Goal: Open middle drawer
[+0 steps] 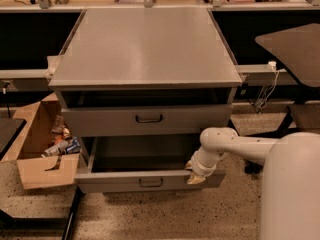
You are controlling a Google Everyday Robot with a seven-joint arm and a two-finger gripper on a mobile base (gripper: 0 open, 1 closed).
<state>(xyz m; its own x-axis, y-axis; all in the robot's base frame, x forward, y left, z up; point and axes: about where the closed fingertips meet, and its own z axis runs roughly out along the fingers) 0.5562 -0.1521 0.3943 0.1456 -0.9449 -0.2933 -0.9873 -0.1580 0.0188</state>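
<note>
Middle drawer (115, 182) open, jaws at front edge

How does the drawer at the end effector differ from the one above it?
The lower drawer is pulled out, tray exposed; the upper drawer sits further in. The lower drawer looks slimmer-fronted, its handle smaller, than the upper drawer. The end effector is at the lower drawer's right front, not the upper drawer. Both are grey.

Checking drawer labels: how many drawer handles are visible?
2. The upper handle is on the upper drawer; the lower handle is on the pulled-out middle drawer, with the pincer at its front's right end. Others may be hidden below.
</note>
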